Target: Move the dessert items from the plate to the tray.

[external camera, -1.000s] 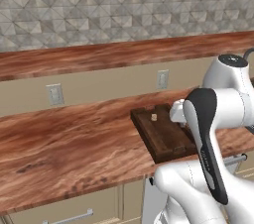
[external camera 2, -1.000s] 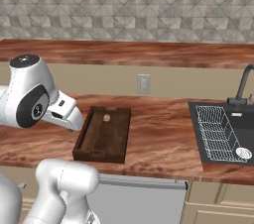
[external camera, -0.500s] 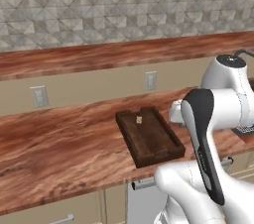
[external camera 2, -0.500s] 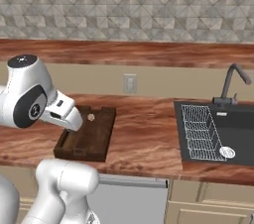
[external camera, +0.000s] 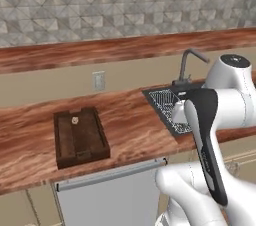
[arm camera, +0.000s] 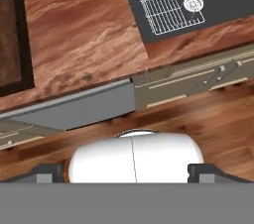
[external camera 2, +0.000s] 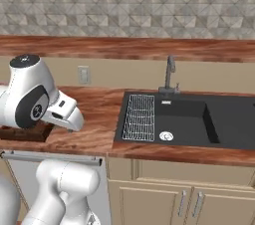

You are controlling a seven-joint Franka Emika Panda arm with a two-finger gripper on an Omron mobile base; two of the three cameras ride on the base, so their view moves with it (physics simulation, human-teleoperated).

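Note:
The tray (external camera: 80,137), dark brown wood with a low rim, lies on the counter at the left. A single small round tan dessert item (external camera: 75,119) rests near its far end. The tray's corner (external camera 2: 20,133) peeks out from behind my arm in the right base view, and its edge (arm camera: 12,39) runs down the left of the hand view. The plate is out of view. My gripper (arm camera: 126,173) is open, its two dark fingertips (arm camera: 47,172) wide apart and empty, looking down past the counter's front edge at the floor.
A black sink (external camera 2: 199,119) with a wire rack (external camera 2: 138,117) and a faucet (external camera 2: 170,72) lies to the right of the tray. A wall outlet (external camera: 98,80) sits behind the counter. A grey dishwasher front (external camera: 110,190) and cabinet doors (external camera 2: 164,199) stand below.
The whole scene has slid left in both base views, so the base has moved right along the counter. The sink has come fully into view. The gripper stays open.

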